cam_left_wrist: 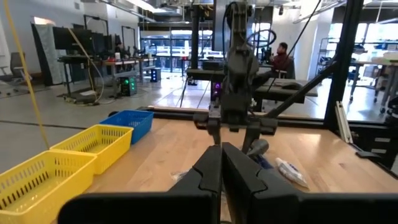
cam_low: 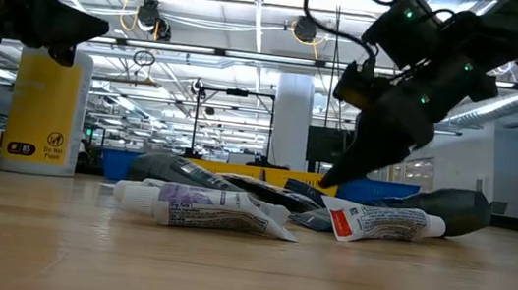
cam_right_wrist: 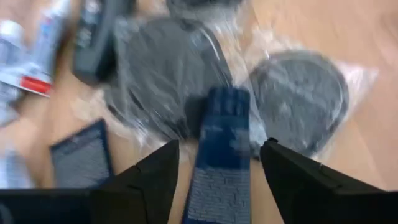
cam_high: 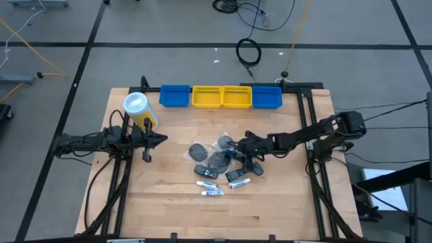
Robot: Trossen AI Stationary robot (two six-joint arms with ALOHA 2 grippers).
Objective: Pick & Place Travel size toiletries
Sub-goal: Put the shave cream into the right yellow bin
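The right gripper [cam_right_wrist: 217, 163] hangs partly open over the toiletries heaped mid-worktop, its fingers straddling a dark blue capped bottle lying on wrapped grey discs [cam_right_wrist: 303, 99], holding nothing. The left gripper [cam_high: 147, 140] waits pinched shut near the left edge beside a yellow canister [cam_low: 43, 111]; its label is unreadable, as are the white tubes [cam_low: 210, 208].

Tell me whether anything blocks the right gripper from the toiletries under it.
Nothing visible does. The right gripper, open, hangs directly over a blue capped bottle that lies on the wrapped grey discs; its fingers straddle the bottle.
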